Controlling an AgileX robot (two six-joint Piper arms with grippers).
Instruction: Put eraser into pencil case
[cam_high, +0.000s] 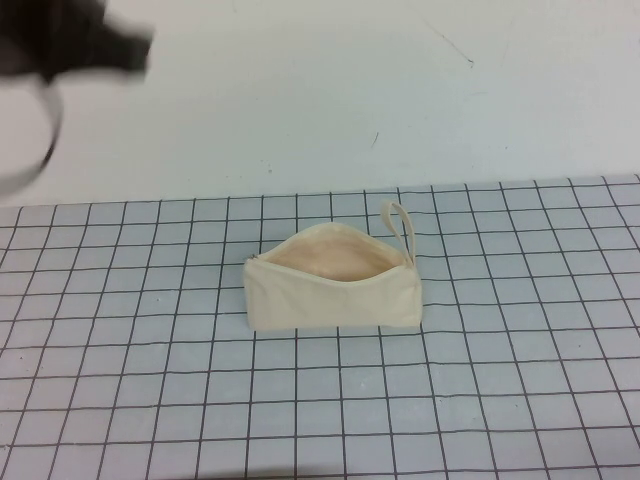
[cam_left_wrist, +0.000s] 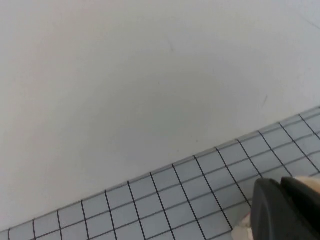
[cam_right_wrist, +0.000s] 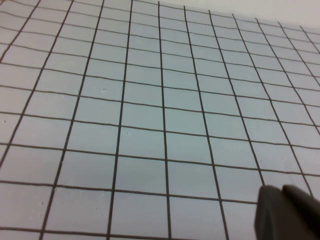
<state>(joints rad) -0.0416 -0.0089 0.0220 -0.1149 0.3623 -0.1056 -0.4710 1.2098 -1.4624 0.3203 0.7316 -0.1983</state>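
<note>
The pencil case (cam_high: 335, 285), a cream canvas pouch with a loop strap (cam_high: 400, 225) at its right end, stands on the grid mat with its zip mouth open upward. Only its pale lining shows inside. The eraser is not visible in any view. My left gripper (cam_high: 135, 50) is a dark blur raised at the far left, well away from the pouch. In the left wrist view its fingers (cam_left_wrist: 285, 210) are pressed together, and bits of the cream pouch (cam_left_wrist: 244, 231) show behind them. My right gripper (cam_right_wrist: 287, 212) is shut and empty over bare mat, out of the high view.
The grey grid mat (cam_high: 150, 380) covers the near part of the table. Beyond its far edge is plain white tabletop (cam_high: 330, 90). A cable loop (cam_high: 40, 150) hangs from the left arm at the far left.
</note>
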